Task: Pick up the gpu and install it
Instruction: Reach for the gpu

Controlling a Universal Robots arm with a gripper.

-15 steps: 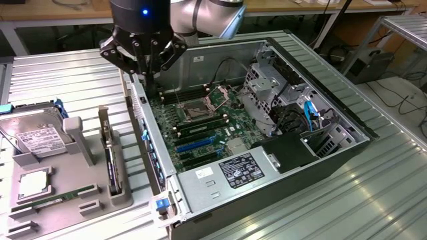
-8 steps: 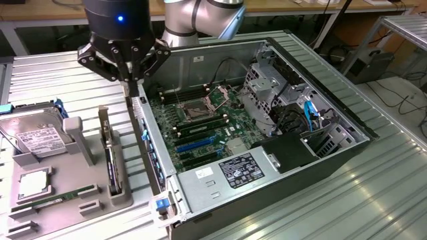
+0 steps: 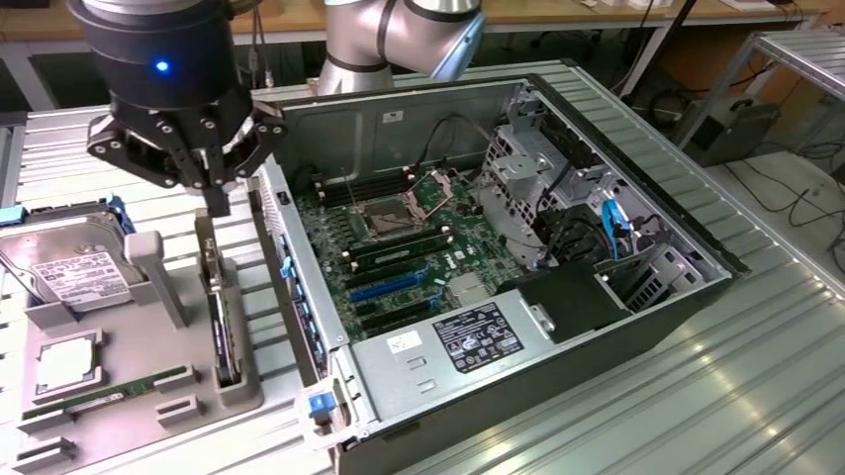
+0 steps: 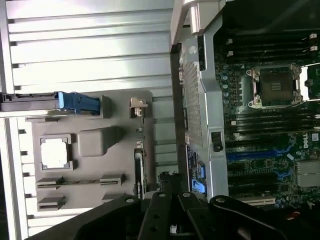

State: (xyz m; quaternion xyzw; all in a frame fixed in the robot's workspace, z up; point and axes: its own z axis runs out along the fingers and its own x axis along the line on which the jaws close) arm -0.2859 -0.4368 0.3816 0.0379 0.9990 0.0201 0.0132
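My gripper (image 3: 214,203) hangs pointing down over the grey holder tray (image 3: 145,346), close above the gpu (image 3: 222,317). It is shut and holds nothing. I have no hold that has raised the gpu: it stands on edge in its slot along the side of the tray that lies just beside the computer case (image 3: 383,119), with its thin top edge turned up toward me. Further in on the tray, away from the case, a long narrow memory stick (image 3: 113,394) stands on edge near the gpu's slot, and past it a square processor chip (image 3: 63,364) sits in its own frame. A silver hard drive (image 3: 73,267) with a white label rests at the tray's side farthest from the case. The case lies open beside the tray with its green motherboard (image 3: 396,247) facing up. Tray and case both rest on a ribbed metal table (image 3: 660,396).
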